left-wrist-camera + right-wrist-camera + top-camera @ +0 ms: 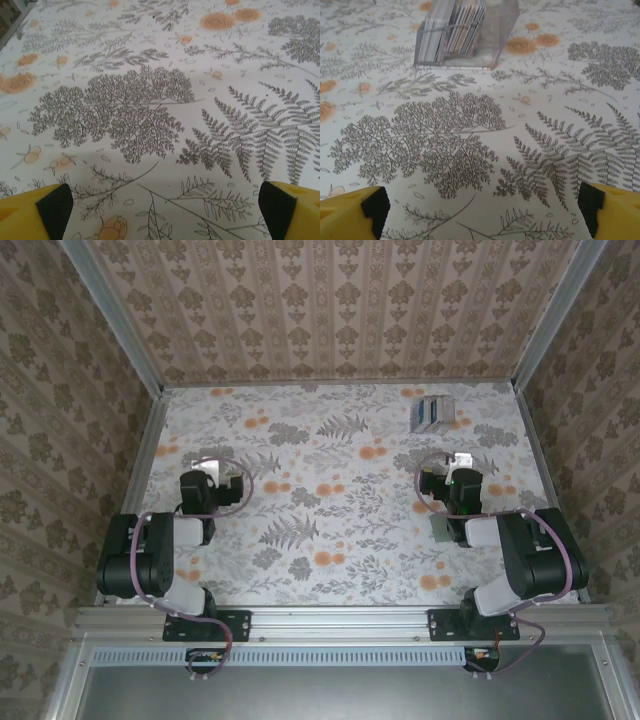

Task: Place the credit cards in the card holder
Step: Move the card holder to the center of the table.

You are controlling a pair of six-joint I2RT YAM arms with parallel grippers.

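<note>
The card holder (pixel 432 412) stands at the far right of the floral cloth; in the right wrist view it is a clear, silvery box (pixel 495 30) with several thin credit cards (pixel 465 25) upright in its slots. A pale grey flat rectangle (pixel 445 531) that may be a loose card lies against the right arm's forearm. My right gripper (pixel 460 466) hovers low, short of the holder, open with nothing between its yellow, black-padded fingers (pixel 482 207). My left gripper (pixel 206 473) sits over the left side of the cloth, open and empty (pixel 165 207).
Patterned walls enclose the table on three sides, with metal rails (pixel 150 430) along the left and right edges. Bare floral cloth (pixel 330 490) stretches between the two arms and up to the back wall.
</note>
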